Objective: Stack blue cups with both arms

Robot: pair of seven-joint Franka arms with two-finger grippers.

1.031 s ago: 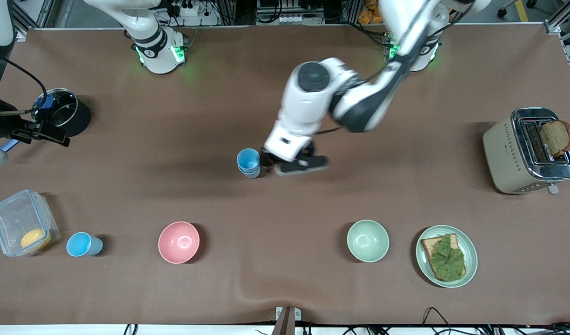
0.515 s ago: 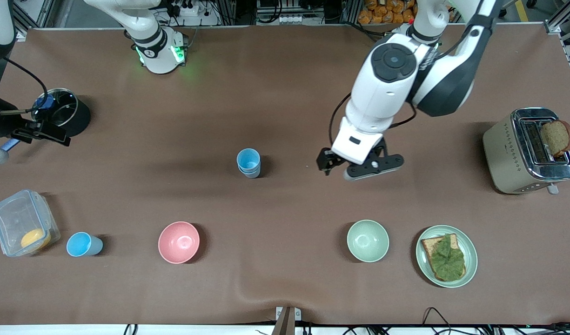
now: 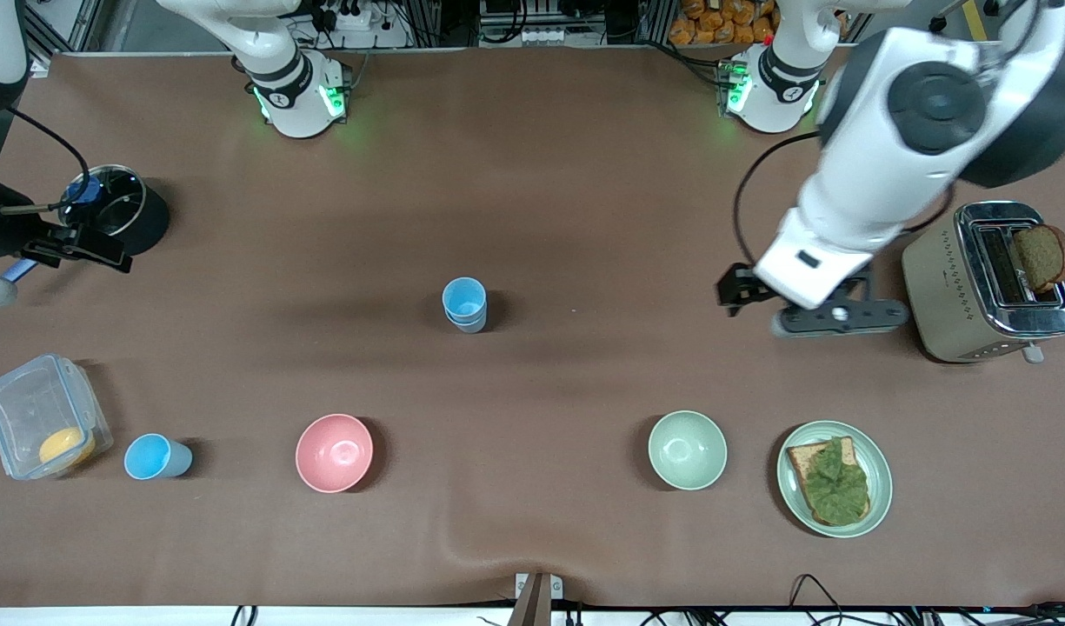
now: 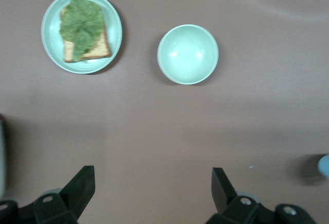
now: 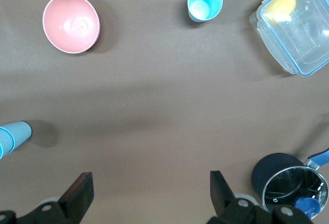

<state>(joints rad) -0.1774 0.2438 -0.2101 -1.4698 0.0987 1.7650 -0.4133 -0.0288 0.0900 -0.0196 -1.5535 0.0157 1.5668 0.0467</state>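
Note:
Two blue cups (image 3: 464,304) stand nested in one stack at the table's middle; the stack also shows in the right wrist view (image 5: 13,136). A single blue cup (image 3: 156,456) stands upright beside the plastic box and also shows in the right wrist view (image 5: 204,2). My left gripper (image 3: 732,291) is open and empty over bare table beside the toaster; its fingers (image 4: 82,185) stand wide apart. My right gripper (image 3: 67,246) is open and empty (image 5: 149,193) by the black pot, and that arm waits.
A pink bowl (image 3: 334,452) and a green bowl (image 3: 687,449) sit nearer the camera than the stack. A plate with toast and lettuce (image 3: 834,478), a toaster (image 3: 984,283), a clear box (image 3: 45,416) and a black pot (image 3: 119,213) stand around.
My left gripper has drawn away from the stacked cups and swung, open, toward the toaster at its own end. The cups and the right arm have not moved.

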